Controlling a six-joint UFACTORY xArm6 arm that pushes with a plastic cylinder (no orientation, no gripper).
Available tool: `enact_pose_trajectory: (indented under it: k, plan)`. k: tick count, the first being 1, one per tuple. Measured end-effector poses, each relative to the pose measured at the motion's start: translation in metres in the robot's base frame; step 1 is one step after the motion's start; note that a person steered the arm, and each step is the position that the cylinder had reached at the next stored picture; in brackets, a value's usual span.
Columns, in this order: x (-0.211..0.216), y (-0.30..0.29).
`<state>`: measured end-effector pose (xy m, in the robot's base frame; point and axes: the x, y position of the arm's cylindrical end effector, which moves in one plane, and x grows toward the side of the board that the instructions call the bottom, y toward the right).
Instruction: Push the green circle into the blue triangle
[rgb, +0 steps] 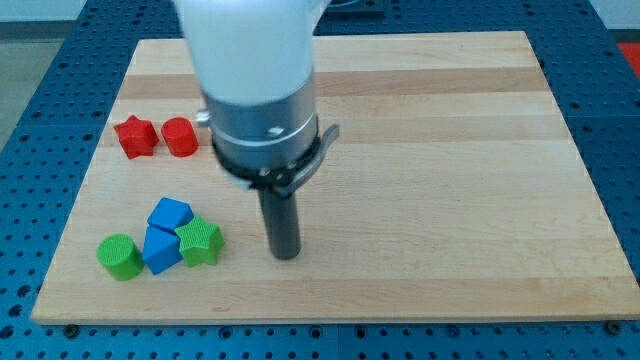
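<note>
The green circle (120, 256) lies near the board's bottom left, touching the left side of the blue triangle (160, 250). A second blue block (169, 213) sits just above the triangle, and a green star-shaped block (200, 242) touches the triangle's right side. My tip (287, 254) rests on the board to the right of this cluster, about a block's width and a half from the green star. The rod hangs from the white and grey arm (258, 90) that fills the view's top middle.
A red star (134, 136) and a red circle (180, 136) sit side by side at the board's left, above the cluster. The wooden board (450, 150) lies on a blue perforated table (620, 60).
</note>
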<state>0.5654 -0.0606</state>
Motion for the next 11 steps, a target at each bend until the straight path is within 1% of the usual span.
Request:
enact_pose_trajectory:
  k: [1,2,3,4,5,8,9,11]
  plan:
    - [0.028,-0.032]
    - [0.053,-0.078]
    - [0.052,-0.112]
    - [0.050,-0.161]
    - [0.039,-0.188]
    - [0.012,-0.179]
    - [0.006,-0.169]
    - [-0.021,-0.139]
